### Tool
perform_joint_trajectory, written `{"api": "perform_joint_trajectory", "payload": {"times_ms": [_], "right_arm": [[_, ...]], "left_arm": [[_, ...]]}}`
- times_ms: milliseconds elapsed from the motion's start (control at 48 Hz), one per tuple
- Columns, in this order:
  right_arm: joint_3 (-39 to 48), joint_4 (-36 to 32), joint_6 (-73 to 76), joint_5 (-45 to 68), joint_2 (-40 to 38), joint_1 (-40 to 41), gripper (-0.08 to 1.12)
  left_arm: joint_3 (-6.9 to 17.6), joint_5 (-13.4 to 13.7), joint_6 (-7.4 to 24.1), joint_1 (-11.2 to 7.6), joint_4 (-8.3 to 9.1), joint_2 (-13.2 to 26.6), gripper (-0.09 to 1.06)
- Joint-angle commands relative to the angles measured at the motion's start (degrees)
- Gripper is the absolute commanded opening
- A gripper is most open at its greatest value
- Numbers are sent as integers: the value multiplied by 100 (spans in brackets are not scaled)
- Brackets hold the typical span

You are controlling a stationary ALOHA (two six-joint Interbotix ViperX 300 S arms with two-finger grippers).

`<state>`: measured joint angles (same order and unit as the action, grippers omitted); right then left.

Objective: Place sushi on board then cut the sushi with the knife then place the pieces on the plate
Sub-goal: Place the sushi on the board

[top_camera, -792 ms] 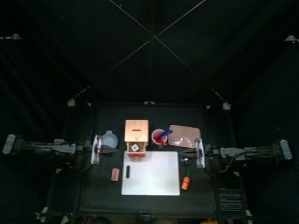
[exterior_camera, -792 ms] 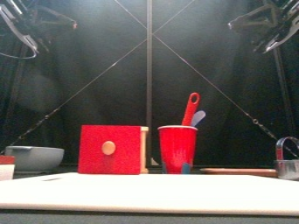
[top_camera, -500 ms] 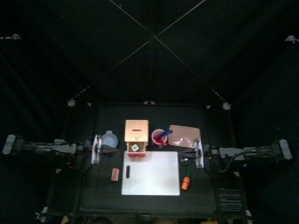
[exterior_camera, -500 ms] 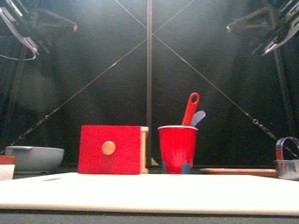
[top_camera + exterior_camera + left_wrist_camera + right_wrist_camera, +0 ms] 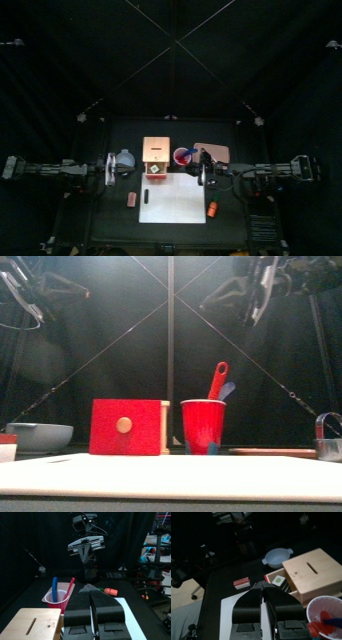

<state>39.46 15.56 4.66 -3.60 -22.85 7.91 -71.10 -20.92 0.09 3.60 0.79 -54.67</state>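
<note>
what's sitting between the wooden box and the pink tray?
A red cup holding red and blue toy knives stands between the pale wooden box and the flat pink tray. Top view shows it; front view agrees.

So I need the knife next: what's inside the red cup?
The red cup holds a red toy knife and a blue toy knife, standing up; the cup wall hides their lower ends.

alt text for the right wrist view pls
Right gripper, jaws shut, hangs above the table near the white cutting board. Past it: a wooden box with its drawer pulled out, a blue-grey bowl, a small red-and-white toy, and a red cup holding toy knives.
</note>
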Motion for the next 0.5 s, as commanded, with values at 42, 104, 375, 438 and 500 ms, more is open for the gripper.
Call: {"api": "perform_joint_trajectory", "payload": {"times_ms": [42,104,375,438,500], "right_arm": [[-826,70,35,-967,97,123,5],[-1125,123,97,-1397,185,185,5],[-2417,114,475,-3208,1134,176,5],[-2689,18,642,-3498,1406,176,5],[-2944,-211,905,-3718,1661,158,5]], "left_arm": [[9,-26,0,44,9,26,15],[-35,-26,0,53,0,26,15],[-211,-26,0,141,-9,26,15],[-246,-26,0,220,0,26,15],[-272,-26,-9,343,-9,26,15]]}}
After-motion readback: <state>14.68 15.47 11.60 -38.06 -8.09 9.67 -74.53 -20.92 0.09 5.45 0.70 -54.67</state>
